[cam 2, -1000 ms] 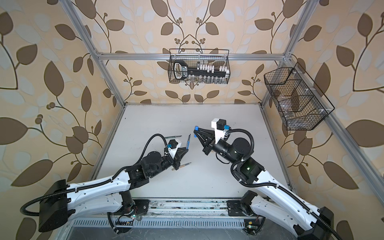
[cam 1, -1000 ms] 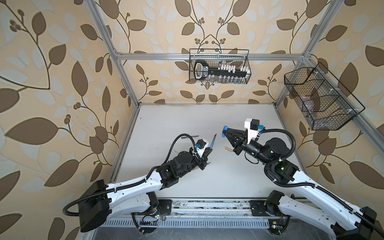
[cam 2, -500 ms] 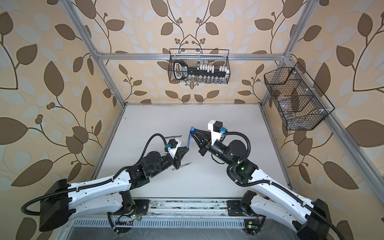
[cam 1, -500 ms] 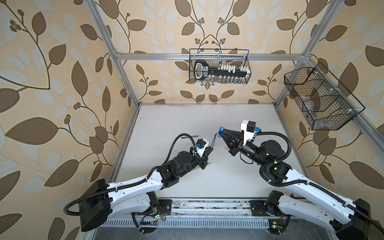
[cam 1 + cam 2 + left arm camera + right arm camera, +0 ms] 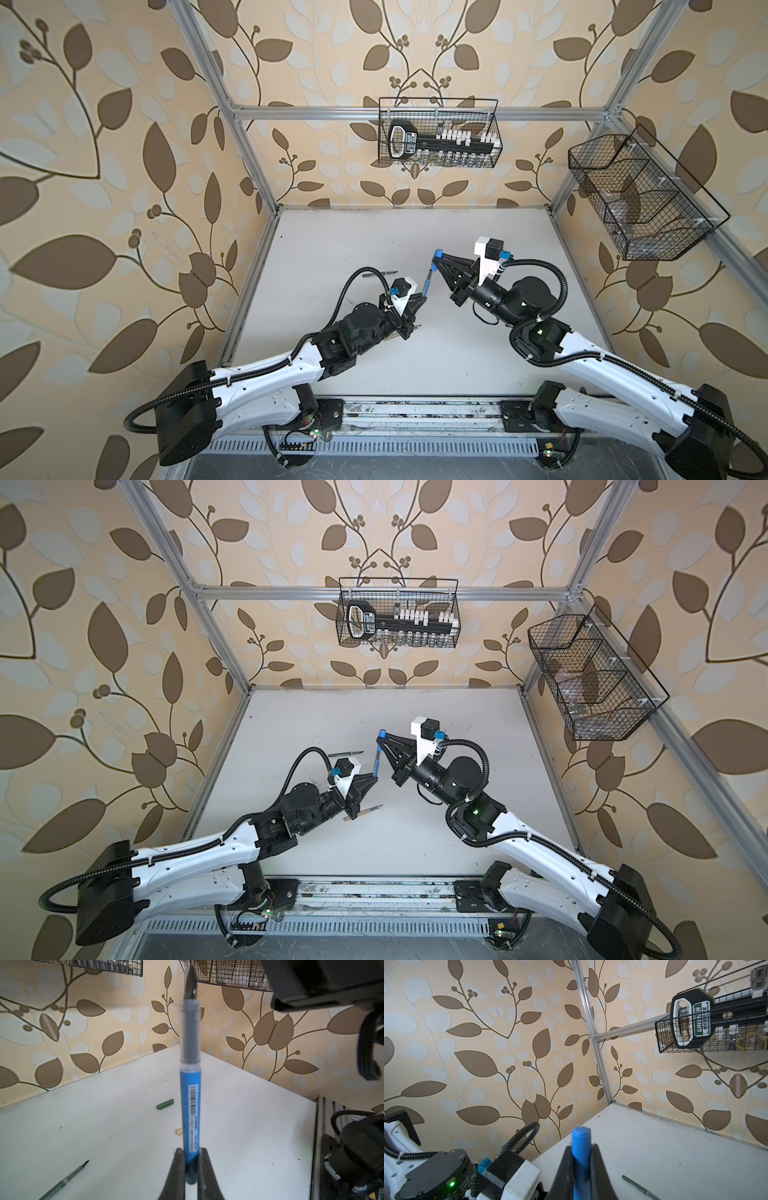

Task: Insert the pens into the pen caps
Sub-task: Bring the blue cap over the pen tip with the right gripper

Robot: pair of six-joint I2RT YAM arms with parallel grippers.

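My left gripper (image 5: 191,1159) is shut on the lower end of the blue pen (image 5: 190,1095), which stands with its dark tip pointing up and uncovered. In both top views this pen (image 5: 427,284) (image 5: 377,766) rises from my left gripper (image 5: 422,297) towards my right gripper (image 5: 436,257). My right gripper (image 5: 581,1152) is shut on the blue pen cap (image 5: 581,1142), which hangs just above the pen's tip (image 5: 437,253). On the table lie the green pen (image 5: 376,273) (image 5: 64,1180), the tan pen (image 5: 363,811), the green cap (image 5: 165,1104) and the tan cap (image 5: 179,1132).
A wire basket (image 5: 438,133) with a black tool hangs on the back wall. A second wire basket (image 5: 640,195) hangs on the right wall. Aluminium frame posts (image 5: 249,166) edge the white table (image 5: 415,232).
My right gripper has carried the blue cap leftwards, from just right of the pen to just above its tip. The left arm and the blue pen have hardly moved.
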